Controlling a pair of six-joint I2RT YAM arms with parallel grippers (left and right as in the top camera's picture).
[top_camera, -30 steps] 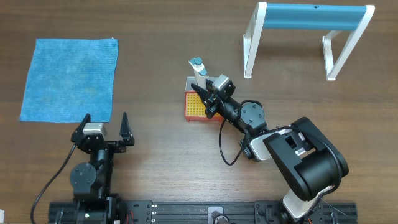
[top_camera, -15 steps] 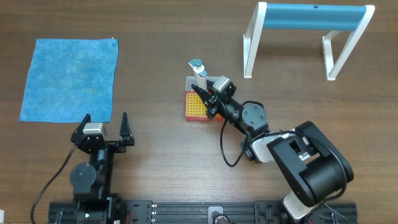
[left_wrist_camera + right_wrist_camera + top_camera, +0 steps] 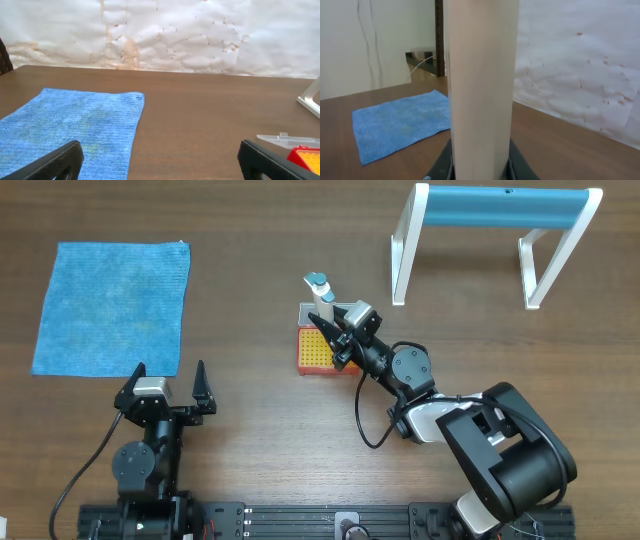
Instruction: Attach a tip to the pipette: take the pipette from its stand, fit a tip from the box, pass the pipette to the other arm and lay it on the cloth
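We see the right arm reaching from the near right of the table (image 3: 260, 450) toward the middle, where the right gripper (image 3: 331, 339) grips the pipette (image 3: 320, 295). In the right wrist view the pipette's pale barrel (image 3: 480, 85) stands upright between the dark fingers (image 3: 449, 167), which press against it on both sides. From above, the pipette's grey-blue head shows just beyond the gripper, at the far edge of the tip box (image 3: 311, 353). The lower end of the pipette is hidden by the gripper, so we can only say it appears to be over the box, not whether it touches a tip.

The tip box is orange-red with a yellow grid of tips, and its clear lid (image 3: 305, 310) lies open on its far side. It sits near the table's centre.

The stand (image 3: 500, 206), white legs under a blue bar, is at the far right, well apart from the pipette.

The blue cloth (image 3: 112, 308) lies flat at the far left. The left gripper (image 3: 168, 368) hangs just near of the cloth's near edge, fingers spread wide and holding nothing. In its wrist view the cloth (image 3: 75, 125) lies ahead between the two fingertips (image 3: 55, 161), and the tip box's corner (image 3: 306, 158) shows off to the right.
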